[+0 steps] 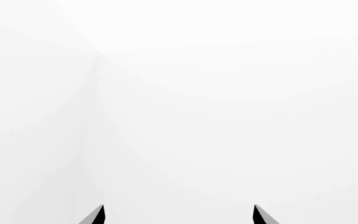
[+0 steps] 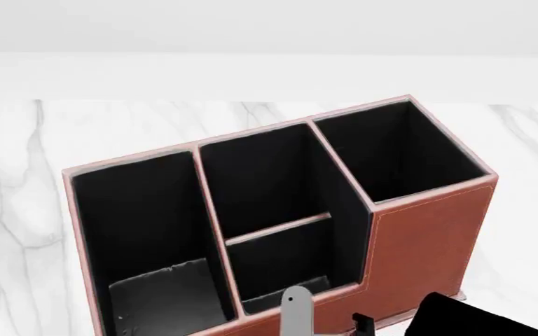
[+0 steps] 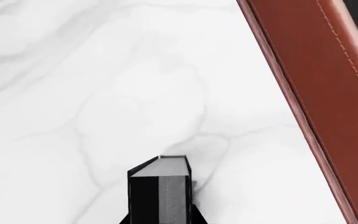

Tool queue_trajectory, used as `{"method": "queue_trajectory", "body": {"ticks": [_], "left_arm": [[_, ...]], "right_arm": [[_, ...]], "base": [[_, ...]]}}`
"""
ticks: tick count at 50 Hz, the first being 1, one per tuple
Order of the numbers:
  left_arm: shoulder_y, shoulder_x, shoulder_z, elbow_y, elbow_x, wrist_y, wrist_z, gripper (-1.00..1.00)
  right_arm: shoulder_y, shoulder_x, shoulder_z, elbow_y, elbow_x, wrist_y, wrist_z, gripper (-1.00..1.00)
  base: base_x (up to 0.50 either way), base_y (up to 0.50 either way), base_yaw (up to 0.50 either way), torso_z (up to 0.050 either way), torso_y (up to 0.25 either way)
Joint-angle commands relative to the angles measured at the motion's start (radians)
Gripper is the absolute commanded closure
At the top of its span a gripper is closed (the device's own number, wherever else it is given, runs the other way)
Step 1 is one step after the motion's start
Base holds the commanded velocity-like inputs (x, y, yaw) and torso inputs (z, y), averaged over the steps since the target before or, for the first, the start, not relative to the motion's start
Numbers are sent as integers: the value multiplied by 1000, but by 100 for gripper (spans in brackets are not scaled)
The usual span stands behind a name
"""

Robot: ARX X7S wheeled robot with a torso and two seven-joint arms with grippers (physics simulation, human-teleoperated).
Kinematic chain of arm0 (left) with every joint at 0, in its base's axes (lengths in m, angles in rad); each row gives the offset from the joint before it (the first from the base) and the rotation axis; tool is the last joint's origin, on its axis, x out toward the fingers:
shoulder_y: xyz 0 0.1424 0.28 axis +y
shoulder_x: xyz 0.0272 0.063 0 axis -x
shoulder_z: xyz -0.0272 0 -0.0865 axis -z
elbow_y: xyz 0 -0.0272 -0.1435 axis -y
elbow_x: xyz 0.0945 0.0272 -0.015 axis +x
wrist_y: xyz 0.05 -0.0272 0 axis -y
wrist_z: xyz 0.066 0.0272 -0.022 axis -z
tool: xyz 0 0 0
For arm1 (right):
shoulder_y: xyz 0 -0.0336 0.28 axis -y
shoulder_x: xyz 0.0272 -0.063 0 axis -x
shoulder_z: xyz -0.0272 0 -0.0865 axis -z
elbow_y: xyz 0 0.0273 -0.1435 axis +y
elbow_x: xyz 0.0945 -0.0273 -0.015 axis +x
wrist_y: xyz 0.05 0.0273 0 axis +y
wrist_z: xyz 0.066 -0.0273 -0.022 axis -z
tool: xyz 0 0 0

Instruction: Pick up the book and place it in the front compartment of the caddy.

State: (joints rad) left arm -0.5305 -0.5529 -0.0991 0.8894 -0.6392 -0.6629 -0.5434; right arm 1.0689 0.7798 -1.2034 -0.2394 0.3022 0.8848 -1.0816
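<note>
The book [image 3: 159,189], with a black cover and pale page edges, stands between the fingers of my right gripper [image 3: 161,218], which is shut on it above the marble top. It is just outside the caddy's reddish-brown wall [image 3: 316,84]. In the head view the caddy [image 2: 428,238] fills the middle. The black shape [image 2: 479,318] at the bottom right, in front of its stitched face, is part of my arm. The front compartment [image 2: 260,175] is the middle cell in front of the low thin partition [image 2: 279,227]. My left gripper [image 1: 179,213] is open, holds nothing, and faces plain white.
The caddy rests on a white marble table [image 2: 26,182] with a white wall behind. A long cell [image 2: 138,224] lies at the left and a deep cell [image 2: 400,150] at the right. A grey arm part [image 2: 297,316] rises at the bottom edge before the low front cell.
</note>
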Motion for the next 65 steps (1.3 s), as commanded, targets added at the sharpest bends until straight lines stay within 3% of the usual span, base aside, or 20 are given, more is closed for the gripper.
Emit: {"method": "queue_trajectory", "body": {"ticks": [1, 37, 40, 41, 65], "left_arm": [[-3, 14, -18, -7, 13, 15, 19, -100], [-3, 8, -7, -10, 7, 26, 11, -100], [-5, 6, -9, -10, 4, 25, 9, -100], [-9, 4, -9, -10, 4, 22, 8, -100], [-2, -2, -11, -11, -3, 30, 1, -100]], "right_arm": [[58, -21, 35, -20, -14, 6, -40, 100], [466, -30, -31, -94, -134, 85, -231, 100], [500, -40, -32, -75, -143, 78, -243, 100], [616, -110, -35, 47, -194, 52, -260, 100], [698, -188, -27, 182, -217, 4, -245, 100]], "base": [[0, 0, 0, 0, 0], [0, 0, 0, 0, 1], [0, 0, 0, 0, 0], [0, 0, 0, 0, 0], [0, 0, 0, 0, 1]]}}
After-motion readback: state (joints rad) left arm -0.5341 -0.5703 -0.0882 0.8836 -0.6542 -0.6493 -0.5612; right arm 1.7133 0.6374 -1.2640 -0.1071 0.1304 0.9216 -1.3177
